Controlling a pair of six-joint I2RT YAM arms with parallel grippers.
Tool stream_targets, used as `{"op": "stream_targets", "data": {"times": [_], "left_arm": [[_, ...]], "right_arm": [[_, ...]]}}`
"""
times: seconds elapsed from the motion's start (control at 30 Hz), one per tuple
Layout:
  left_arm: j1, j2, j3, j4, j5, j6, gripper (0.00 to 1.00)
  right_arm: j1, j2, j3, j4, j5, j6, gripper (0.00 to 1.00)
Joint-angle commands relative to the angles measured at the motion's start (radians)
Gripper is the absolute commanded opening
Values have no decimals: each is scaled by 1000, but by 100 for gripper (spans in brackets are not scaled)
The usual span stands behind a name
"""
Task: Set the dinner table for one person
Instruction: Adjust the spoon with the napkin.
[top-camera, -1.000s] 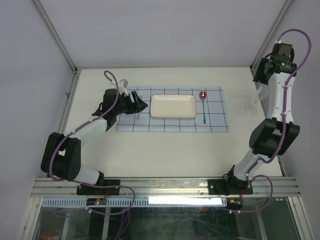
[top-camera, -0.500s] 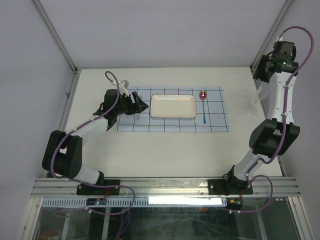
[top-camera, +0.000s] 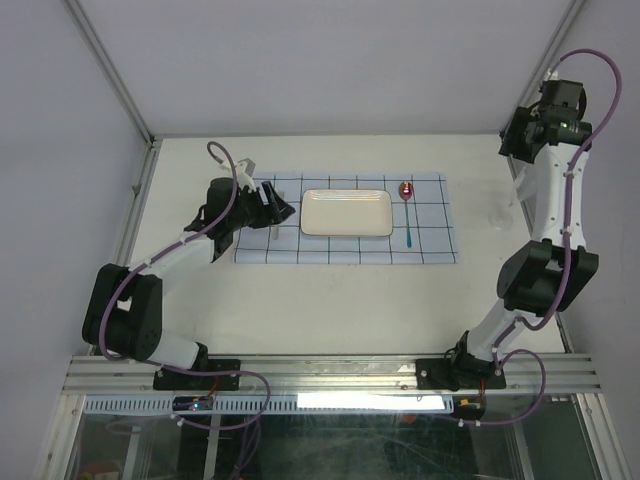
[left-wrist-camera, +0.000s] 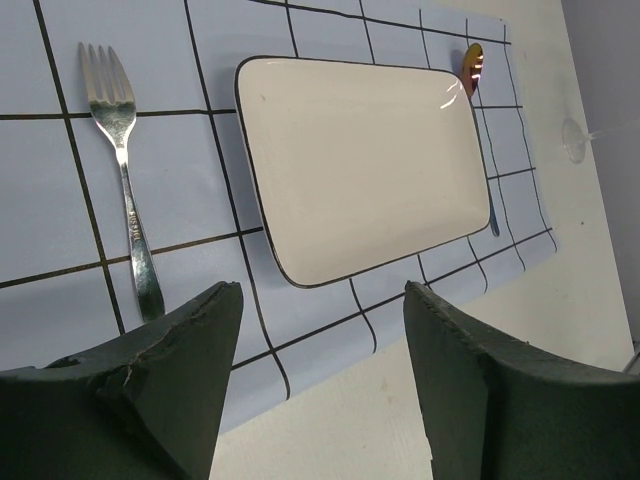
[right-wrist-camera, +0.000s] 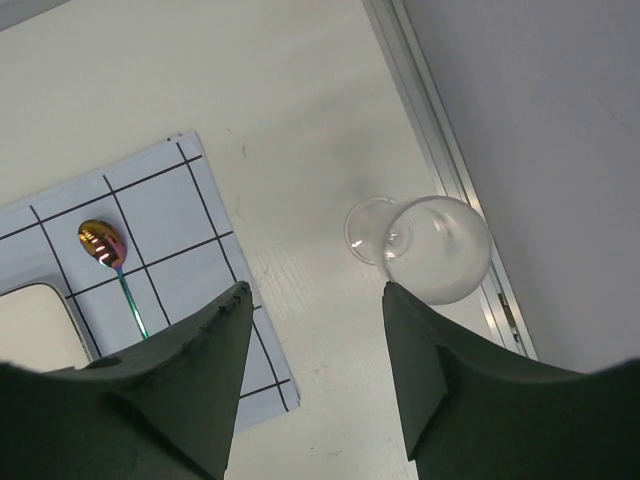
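Here, the cream dinner table (top-camera: 330, 300) spans the enclosure, bearing a pale-blue grid cloth (top-camera: 430, 245) with a white plate (top-camera: 347, 212) at its centre. The left gripper (left-wrist-camera: 320, 300) hovers open and empty near the fork (left-wrist-camera: 120, 170); the right gripper (right-wrist-camera: 312, 290), also open and empty, hangs above a clear glass (right-wrist-camera: 435, 248). A spoon (right-wrist-camera: 105, 245) lies right of the plate.

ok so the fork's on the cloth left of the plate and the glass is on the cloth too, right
No: the glass is off the cloth, on the bare table, per the right wrist view. The fork part is right.
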Motion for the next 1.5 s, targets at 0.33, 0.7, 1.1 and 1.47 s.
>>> {"op": "stream_targets", "data": {"times": [0.33, 0.7, 1.1, 1.47], "left_arm": [[17, 6, 80, 18, -103, 35, 67], [24, 124, 169, 47, -179, 53, 67], [41, 321, 306, 114, -176, 31, 66], [87, 431, 400, 129, -154, 43, 31]], "right_arm": [[231, -32, 84, 12, -31, 10, 58], [311, 77, 47, 67, -58, 16, 57], [322, 279, 66, 150, -78, 37, 31], [334, 494, 241, 165, -135, 69, 12]]}}
